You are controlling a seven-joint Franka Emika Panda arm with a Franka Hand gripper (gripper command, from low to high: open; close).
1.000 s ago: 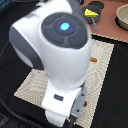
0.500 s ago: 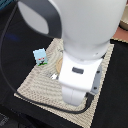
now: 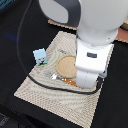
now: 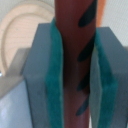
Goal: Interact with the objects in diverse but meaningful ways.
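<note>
Item: thin brown sausage [image 4: 74, 60], clamped betw. gripper [image 4: 75, 75] pads [image 4: 56, 80], jaws shut on it. Long axis runs along the pad faces, lengthwise thru the gap. Plate [image 4: 17, 40] lies beyond jaws.

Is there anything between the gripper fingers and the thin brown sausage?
Nothing visible. In the wrist view the thin brown sausage with dark stripes sits directly between the green-padded fingers, which press against it on both sides.

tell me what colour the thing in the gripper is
Reddish brown with dark diagonal marks: the sausage, clearest in the wrist view.
</note>
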